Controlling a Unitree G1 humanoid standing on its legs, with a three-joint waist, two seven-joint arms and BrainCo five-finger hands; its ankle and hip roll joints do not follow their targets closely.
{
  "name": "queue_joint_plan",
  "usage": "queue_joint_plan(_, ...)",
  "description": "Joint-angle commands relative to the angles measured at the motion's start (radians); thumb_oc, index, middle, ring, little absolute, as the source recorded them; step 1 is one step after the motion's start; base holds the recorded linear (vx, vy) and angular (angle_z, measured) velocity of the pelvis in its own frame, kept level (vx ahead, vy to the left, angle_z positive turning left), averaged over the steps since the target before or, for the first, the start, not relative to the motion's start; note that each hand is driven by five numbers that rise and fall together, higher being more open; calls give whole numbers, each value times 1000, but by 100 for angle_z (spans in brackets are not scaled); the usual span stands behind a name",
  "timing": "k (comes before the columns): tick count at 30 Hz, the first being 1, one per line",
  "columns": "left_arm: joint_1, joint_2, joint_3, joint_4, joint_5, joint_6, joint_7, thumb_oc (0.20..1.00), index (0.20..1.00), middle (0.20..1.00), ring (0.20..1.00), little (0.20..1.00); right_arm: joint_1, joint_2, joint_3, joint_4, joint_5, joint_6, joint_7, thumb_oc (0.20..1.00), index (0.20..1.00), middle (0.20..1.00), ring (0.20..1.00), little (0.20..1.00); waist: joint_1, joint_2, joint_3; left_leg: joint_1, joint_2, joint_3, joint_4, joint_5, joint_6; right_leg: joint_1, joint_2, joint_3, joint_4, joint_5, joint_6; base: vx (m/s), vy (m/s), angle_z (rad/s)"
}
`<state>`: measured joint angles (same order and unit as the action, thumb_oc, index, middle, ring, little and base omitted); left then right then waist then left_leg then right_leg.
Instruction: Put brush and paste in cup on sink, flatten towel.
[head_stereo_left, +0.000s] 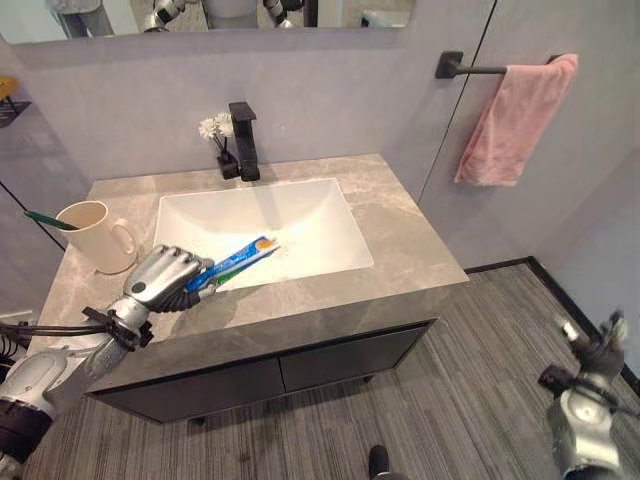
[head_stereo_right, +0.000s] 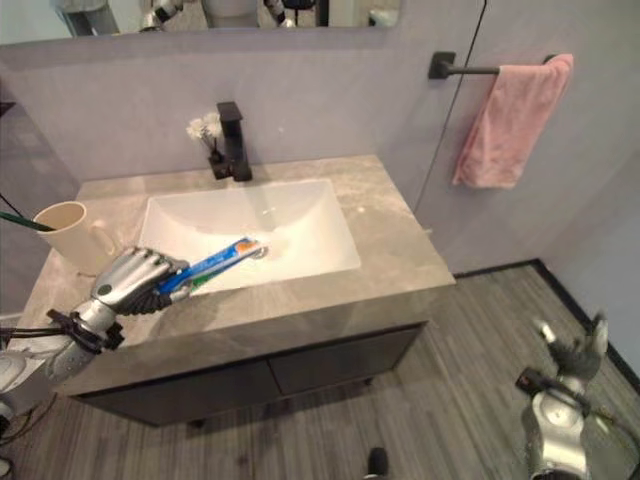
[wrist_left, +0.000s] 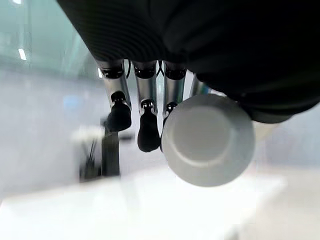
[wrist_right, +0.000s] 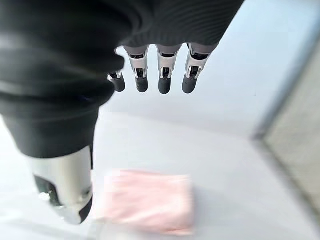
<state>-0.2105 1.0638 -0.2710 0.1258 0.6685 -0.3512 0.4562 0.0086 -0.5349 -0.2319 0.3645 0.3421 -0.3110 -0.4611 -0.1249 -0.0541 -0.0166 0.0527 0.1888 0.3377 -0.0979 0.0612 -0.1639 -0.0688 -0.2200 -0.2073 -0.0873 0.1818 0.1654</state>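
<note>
Paste cap end inside left hand

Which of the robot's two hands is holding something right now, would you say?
The left hand, curled round the blue toothpaste tube over the sink's front edge; the right hand hangs open.

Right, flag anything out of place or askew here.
The pink towel hangs bunched and crooked off the end of its wall bar, not spread flat. The toothpaste tube is not in the cup: the left robot hand grips it over the sink edge. A toothbrush already sits in the cup.
</note>
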Motion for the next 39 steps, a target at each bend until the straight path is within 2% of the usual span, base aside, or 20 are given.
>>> queue_joint_plan(1, -221, -40, 162, -74, -20, 49, 123, 200, 200, 200, 200, 200, -167, -123, 40, -156, -22, -61, 60, 1000, 1000, 1000, 1000, 1000, 3, 12, -20, 49, -2, -54, 11, -54, 21, 61, -19, -15, 0, -13, 87, -41, -10, -1)
queue_joint_plan(3, -252, -52, 163, -70, -27, 59, 137, 200, 200, 200, 200, 200, -206, -127, 80, -177, 3, -55, 83, 1000, 1000, 1000, 1000, 1000, 2, 10, -22, 53, 1, -50, 11, -54, 20, 61, -17, -14, 0, -15, 86, -24, -10, -3)
queue_joint_plan(4, -289, -76, 166, -79, -42, 72, 152, 200, 200, 200, 200, 200, -253, -117, 145, -216, 69, -59, 134, 1000, 1000, 1000, 1000, 1000, 4, 6, -25, 55, 2, -46, 11, -53, 19, 60, -15, -11, 0, -15, 84, -20, -28, -4)
queue_joint_plan(5, -347, -124, 150, -111, -74, 76, 168, 200, 200, 200, 200, 200, -324, -76, 263, -251, 241, -61, 244, 1000, 1000, 1000, 1000, 1000, 10, -1, -29, 60, 6, -42, 11, -55, 17, 64, -11, -8, 0, -20, 80, -30, -24, -3)
queue_joint_plan(6, -348, -123, 152, -111, -75, 77, 167, 200, 200, 200, 200, 200, -328, -78, 263, -247, 246, -63, 249, 1000, 1000, 1000, 1000, 1000, 9, -2, -27, 57, 4, -42, 11, -51, 18, 60, -12, -7, 0, -16, 79, -14, -28, -3)
queue_joint_plan(9, -419, -179, 107, -176, -131, 56, 161, 200, 200, 200, 200, 200, -464, -42, 468, -240, 463, -17, 378, 1000, 1000, 1000, 1000, 1000, 25, -11, -30, 64, 9, -37, 11, -49, 13, 69, -7, -9, 1, -24, 72, -10, -15, -3)
queue_joint_plan(10, -446, -180, 75, -209, -143, 56, 149, 200, 200, 200, 200, 200, -561, -22, 577, -253, 479, 5, 399, 1000, 1000, 1000, 1000, 1000, 35, -11, -29, 67, 11, -36, 11, -47, 11, 76, -5, -11, 2, -28, 68, 0, 0, 0)
queue_joint_plan(11, -458, -180, 68, -223, -145, 55, 148, 200, 200, 200, 200, 200, -598, -6, 605, -258, 489, 6, 406, 1000, 1000, 1000, 1000, 1000, 39, -11, -29, 64, 11, -37, 11, -41, 12, 75, -6, -14, 1, -26, 65, 0, 0, 0)
queue_joint_plan(12, -479, -195, 39, -253, -159, 49, 131, 200, 200, 200, 200, 200, -689, 51, 680, -265, 486, 15, 423, 1000, 1000, 1000, 1000, 1000, 51, -7, -24, 64, 11, -44, 11, -38, 12, 80, -6, -19, 3, -31, 61, 0, 0, 0)
queue_joint_plan(13, -484, -206, 21, -260, -168, 42, 125, 200, 200, 200, 200, 200, -718, 88, 699, -254, 506, 9, 430, 1000, 1000, 1000, 1000, 1000, 58, -5, -22, 62, 12, -49, 11, -37, 12, 83, -7, -24, 4, -33, 59, 0, 0, 0)
queue_joint_plan(15, -481, -210, 10, -277, -171, 33, 115, 200, 200, 200, 200, 200, -756, 121, 709, -239, 523, 1, 438, 1000, 1000, 1000, 1000, 1000, 63, -5, -19, 60, 12, -55, 11, -35, 11, 89, -9, -31, 4, -35, 58, 16, -9, 7)
queue_joint_plan(19, -412, -198, 10, -337, -188, 0, 83, 200, 200, 200, 200, 200, -866, 213, 718, -228, 539, -39, 440, 1000, 1000, 1000, 1000, 1000, 100, 0, -10, 42, 10, -83, 11, -27, 8, 102, -15, -62, 3, -39, 54, 23, -4, 22)
queue_joint_plan(24, -336, -182, 29, -370, -216, -28, 67, 200, 200, 200, 200, 200, -909, 241, 728, -246, 551, -58, 456, 1000, 1000, 1000, 1000, 1000, 123, -3, -4, 31, 4, -105, 11, -26, 8, 110, -20, -80, 2, -42, 51, 24, 2, 18)
queue_joint_plan(28, -234, -176, 48, -382, -239, -39, 44, 200, 200, 200, 200, 200, -929, 295, 722, -276, 581, -81, 467, 1000, 1000, 1000, 1000, 1000, 148, -13, 4, 20, 2, -126, 11, -24, 9, 121, -25, -103, 3, -45, 48, 29, -1, 13)
queue_joint_plan(38, -184, -202, 37, -337, -252, -21, 33, 200, 200, 200, 200, 200, -946, 407, 717, -278, 663, -102, 465, 1000, 1000, 1000, 1000, 1000, 185, -25, 20, -8, -4, -170, 11, -18, 11, 128, -25, -140, 9, -53, 42, 10, -2, 18)
queue_joint_plan(39, -182, -203, 38, -331, -252, -18, 35, 200, 200, 200, 200, 200, -943, 406, 722, -281, 665, -100, 468, 862, 862, 862, 862, 862, 188, -26, 21, -10, -5, -173, 11, -17, 11, 128, -25, -142, 9, -54, 42, 28, -1, 15)
